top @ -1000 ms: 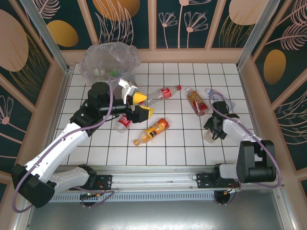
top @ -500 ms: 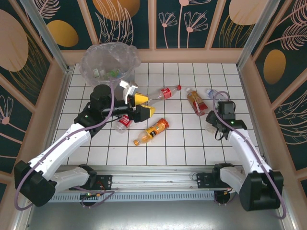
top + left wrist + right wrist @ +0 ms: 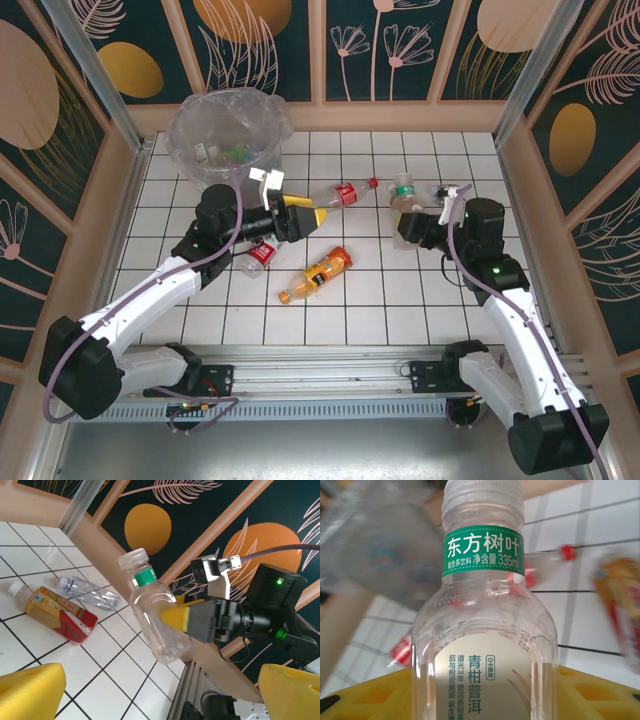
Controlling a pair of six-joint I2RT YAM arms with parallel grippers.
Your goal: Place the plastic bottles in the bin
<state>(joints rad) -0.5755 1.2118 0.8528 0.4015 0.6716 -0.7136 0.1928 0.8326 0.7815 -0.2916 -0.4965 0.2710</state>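
Observation:
My right gripper is shut on a clear plastic bottle with a green neck band and a pale label, held upright above the tiles right of centre. In the right wrist view the bottle stands between the yellow fingers. The left wrist view shows the same bottle in the other arm's jaws. My left gripper is open and holds nothing, near the table's middle, its fingertips wide apart. The bin, lined with a clear bag, stands at the far left with bottles inside.
Loose on the tiles lie a red-labelled bottle, an orange one, a small red one, a brown one with a red label and a clear bluish one. Wooden walls surround the table.
The right gripper lifted the clear bottle off the near-right tiles and carried it up and toward the far centre. The left arm turned slightly to the right, still open.

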